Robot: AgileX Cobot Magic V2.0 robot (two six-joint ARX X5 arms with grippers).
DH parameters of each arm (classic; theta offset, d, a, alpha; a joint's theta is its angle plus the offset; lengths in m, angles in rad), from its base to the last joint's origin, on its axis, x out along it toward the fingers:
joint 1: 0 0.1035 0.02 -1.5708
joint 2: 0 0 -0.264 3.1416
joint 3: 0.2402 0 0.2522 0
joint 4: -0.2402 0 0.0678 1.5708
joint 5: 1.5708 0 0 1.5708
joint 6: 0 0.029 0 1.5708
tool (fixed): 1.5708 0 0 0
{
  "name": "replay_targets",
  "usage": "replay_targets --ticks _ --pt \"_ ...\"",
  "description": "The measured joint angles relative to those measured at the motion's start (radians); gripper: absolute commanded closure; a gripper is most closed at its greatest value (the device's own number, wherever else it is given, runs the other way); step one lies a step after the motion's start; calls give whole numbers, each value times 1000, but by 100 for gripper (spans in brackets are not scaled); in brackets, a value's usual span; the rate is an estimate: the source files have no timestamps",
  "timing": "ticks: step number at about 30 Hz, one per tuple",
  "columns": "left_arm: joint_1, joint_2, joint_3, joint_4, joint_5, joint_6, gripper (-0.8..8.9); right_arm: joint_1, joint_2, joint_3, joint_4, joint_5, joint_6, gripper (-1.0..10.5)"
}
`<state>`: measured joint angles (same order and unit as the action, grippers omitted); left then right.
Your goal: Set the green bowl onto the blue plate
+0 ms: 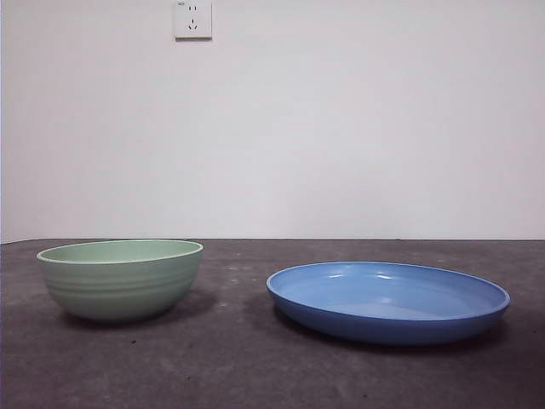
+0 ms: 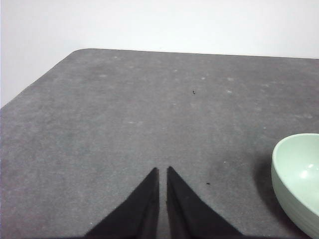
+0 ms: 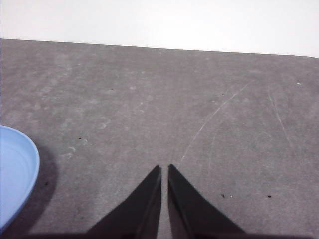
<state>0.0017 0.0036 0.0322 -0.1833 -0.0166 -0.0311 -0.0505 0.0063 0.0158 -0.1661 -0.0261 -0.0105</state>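
The green bowl (image 1: 121,278) stands upright on the dark table at the left of the front view, pale mint with faint ridges. The blue plate (image 1: 387,300) lies flat to its right, apart from it and with nothing on it. My left gripper (image 2: 163,172) is shut and holds nothing; it hangs over bare table with part of the green bowl (image 2: 299,179) at the edge of its view. My right gripper (image 3: 164,169) is also shut and holds nothing, over bare table with a slice of the blue plate (image 3: 15,174) at the edge of its view. Neither arm shows in the front view.
The dark grey table (image 1: 238,366) runs back to a white wall with a power socket (image 1: 193,19). A rounded corner of the table (image 2: 75,52) shows in the left wrist view.
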Motion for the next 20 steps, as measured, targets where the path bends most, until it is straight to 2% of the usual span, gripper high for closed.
replay_targets --ticks 4,10,13,20 --pt "0 0 0 0 0 -11 796 0 0 0 0 -5 20 927" --pt "-2 0 1 0 0 -36 796 0 0 0 16 -79 105 935" --pt "-14 4 14 -19 0 -65 796 0 0 13 5 -83 154 935" --pt "-49 69 143 -15 40 -153 796 6 21 180 -75 -110 290 935"
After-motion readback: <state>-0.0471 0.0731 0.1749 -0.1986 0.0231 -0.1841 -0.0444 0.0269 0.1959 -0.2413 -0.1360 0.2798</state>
